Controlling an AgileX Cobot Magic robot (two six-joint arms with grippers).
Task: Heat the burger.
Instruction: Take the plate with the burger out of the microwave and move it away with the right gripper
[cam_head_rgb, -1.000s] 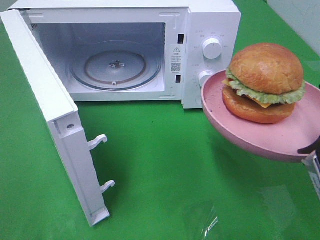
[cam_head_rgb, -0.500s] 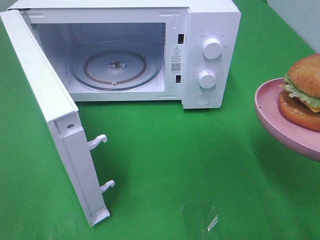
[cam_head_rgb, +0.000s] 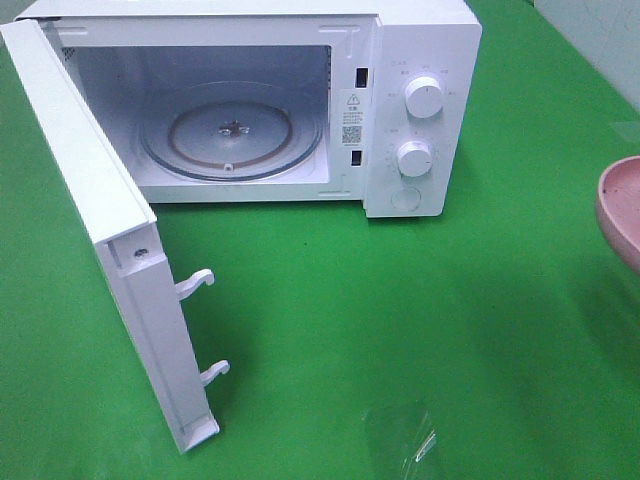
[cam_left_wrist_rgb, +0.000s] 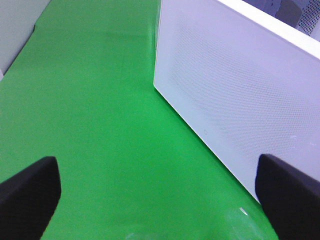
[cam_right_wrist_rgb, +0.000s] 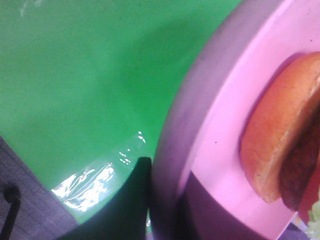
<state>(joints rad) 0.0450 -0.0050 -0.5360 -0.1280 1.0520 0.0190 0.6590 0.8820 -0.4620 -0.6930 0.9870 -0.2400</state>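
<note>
The burger shows only in the right wrist view: its golden-brown lower bun lies on the pink plate. My right gripper is shut on the plate's rim, with one dark finger under the edge, and holds it above the green table. In the exterior view only the plate's left rim shows at the right edge, to the right of the microwave; the burger is out of frame there. My left gripper is open and empty beside the microwave door.
The white microwave stands at the back with its door swung wide open to the left. The glass turntable inside is bare. Two knobs are on its right panel. A green cloth covers the table.
The plate with the burger has moved right and out of the exterior view; only its rim still shows. The microwave and its door have not moved.
</note>
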